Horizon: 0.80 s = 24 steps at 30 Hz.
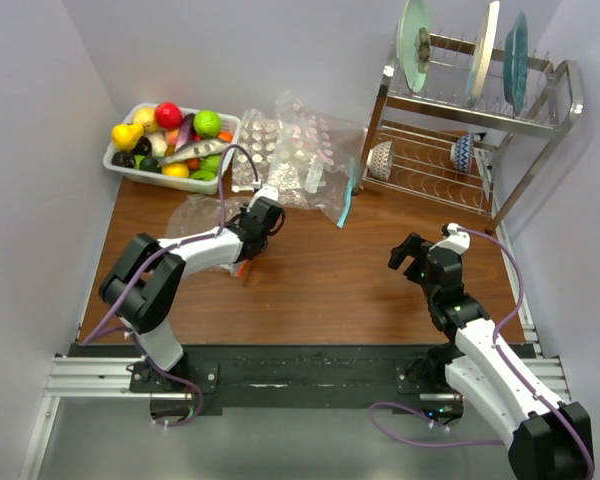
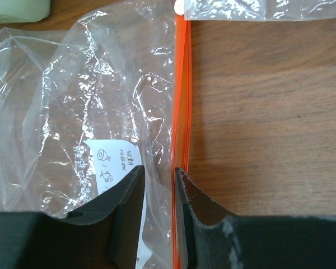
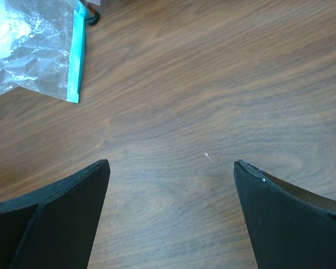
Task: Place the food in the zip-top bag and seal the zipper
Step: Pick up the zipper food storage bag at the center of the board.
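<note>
Brown counter (image 1: 330,290), white walls. Food (image 1: 170,140) sits in bin (image 1: 130,172) at far-left corner; zip-top bag (image 2: 73,101) lies just in front, no food inside. Left pincer (image 2: 158,170) narrowed, not closed, straddling film beside zipper (image 2: 182,84). Right pincer (image 3: 171,163) spread wide over bare wood. Step looks like grabbing the mouth. Next: pinch one lip, lift open.

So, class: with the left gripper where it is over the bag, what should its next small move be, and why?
Probably close the left gripper on the zip-top bag beside the zipper. Its jaws stand slightly apart over that edge, the bag lies flat and the food sits in the bin, so the mouth likely needs lifting open first.
</note>
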Motion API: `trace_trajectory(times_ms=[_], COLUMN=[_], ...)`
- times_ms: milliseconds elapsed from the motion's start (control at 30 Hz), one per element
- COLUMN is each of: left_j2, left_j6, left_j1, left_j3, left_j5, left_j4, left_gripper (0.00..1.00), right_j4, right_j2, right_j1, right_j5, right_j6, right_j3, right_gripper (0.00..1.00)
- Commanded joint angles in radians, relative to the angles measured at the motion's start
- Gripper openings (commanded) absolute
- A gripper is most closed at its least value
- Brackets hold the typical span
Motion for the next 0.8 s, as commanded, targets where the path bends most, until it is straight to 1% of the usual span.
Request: trace_trajectory(times_ms=[0, 67, 133, 167, 200, 233, 367, 433, 467, 533, 567, 600, 633, 667, 700, 733, 767], left_j2=[0.016, 0.018, 0.021, 0.018, 0.016, 0.016, -0.005, -0.043, -0.060, -0.121, -0.145, -0.168, -0.213, -0.237, -0.257, -0.295, -0.309], left_j6=[-0.011, -0.011, -0.014, -0.016, -0.016, -0.017, -0.030, -0.037, -0.039, -0.042, -0.045, -0.053, -0.056, -0.060, -0.071, -0.077, -0.082], left_j1=[-0.005, -0.006, -0.006, -0.006, -0.006, -0.005, -0.006, -0.005, -0.005, -0.005, -0.006, -0.006, -0.006, -0.006, -0.006, -0.006, -0.006], left_j3=[0.019, 0.019, 0.019, 0.019, 0.018, 0.019, 0.021, 0.021, 0.016, 0.010, 0.008, 0.007, 0.002, -0.004, -0.007, -0.010, -0.013], left_j5=[-0.021, -0.024, -0.030, -0.040, -0.044, -0.053, -0.067, -0.037, -0.017, 0.047, 0.072, 0.101, 0.170, 0.205, 0.236, 0.302, 0.336], left_j4=[0.027, 0.026, 0.027, 0.024, 0.023, 0.023, -0.005, -0.011, -0.011, -0.011, -0.011, -0.011, -0.003, 0.010, 0.020, 0.027, 0.046], left_gripper=[0.33, 0.33, 0.26, 0.17, 0.12, 0.00, 0.00, 0.00, 0.00, 0.00, 0.00, 0.00, 0.00, 0.00, 0.00, 0.00, 0.00], right_j4=[0.018, 0.016, 0.015, 0.016, 0.015, 0.014, 0.018, 0.027, 0.043, 0.048, 0.089, 0.093, 0.094, 0.093, 0.094, 0.103, 0.122], right_j2=[-0.002, -0.003, -0.003, -0.003, -0.003, -0.003, -0.005, -0.003, 0.001, 0.014, 0.044, 0.064, 0.090, 0.115, 0.176, 0.205, 0.231], right_j1=[0.001, -0.001, -0.001, -0.001, -0.001, -0.001, -0.001, 0.001, -0.001, -0.001, -0.001, 0.001, 0.001, -0.001, 0.001, -0.001, 0.004], right_j5=[0.004, 0.004, 0.004, 0.004, 0.002, 0.004, -0.001, -0.016, -0.088, -0.181, -0.291, -0.335, -0.381, -0.419, -0.506, -0.554, -0.597], right_j6=[0.013, 0.012, 0.013, 0.013, 0.013, 0.015, 0.013, -0.007, -0.017, -0.036, -0.034, -0.031, -0.010, 0.007, 0.022, 0.042, 0.056], right_j3=[0.001, 0.001, 0.001, 0.001, 0.001, 0.001, -0.001, -0.001, 0.001, 0.014, 0.022, 0.053, 0.074, 0.096, 0.138, 0.160, 0.180], right_gripper=[0.96, 0.96, 0.96, 0.96, 0.96, 0.96, 0.96, 0.96, 0.95, 0.93, 0.91, 0.85, 0.83, 0.82, 0.80, 0.73, 0.72])
